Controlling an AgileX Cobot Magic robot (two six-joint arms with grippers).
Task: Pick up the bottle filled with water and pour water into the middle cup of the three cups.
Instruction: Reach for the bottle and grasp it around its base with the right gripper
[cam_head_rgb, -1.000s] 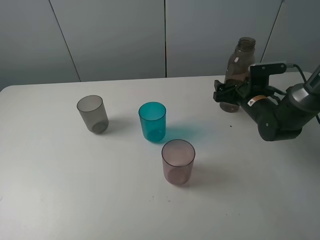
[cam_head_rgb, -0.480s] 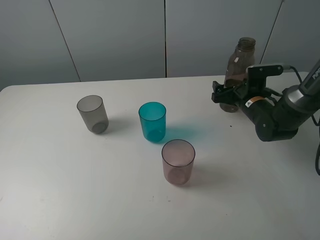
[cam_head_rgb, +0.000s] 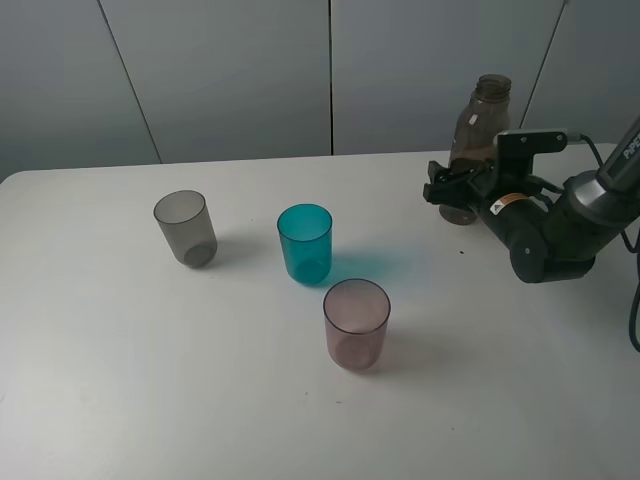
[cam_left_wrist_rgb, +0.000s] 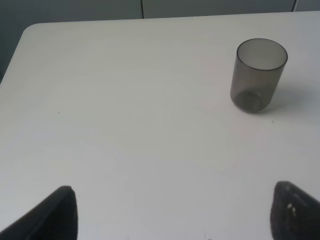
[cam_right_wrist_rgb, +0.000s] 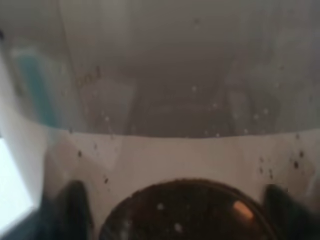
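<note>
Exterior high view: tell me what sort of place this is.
Probably a robot test bench: white table, plain grey wall panels, and a black robot arm beside a tall smoky brown-grey plastic bottle.

My high camera sits off the arms and looks down across the whole counter (cam_head_rgb: 120, 400) towards the grey wall panels (cam_head_rgb: 230, 70), far enough back to take in the right arm (cam_head_rgb: 550, 240) too. My left wrist camera hangs well above the counter and looks forward and down past the tips of its own jaws. With the high view it shares the smoky grey cup (cam_left_wrist_rgb: 258, 75) (cam_head_rgb: 185, 227) and the counter's far corner. My right wrist camera is hard up against the bottle (cam_right_wrist_rgb: 160, 100), which fills its picture as a blur. The high view shows that same bottle (cam_head_rgb: 482, 125).
</note>
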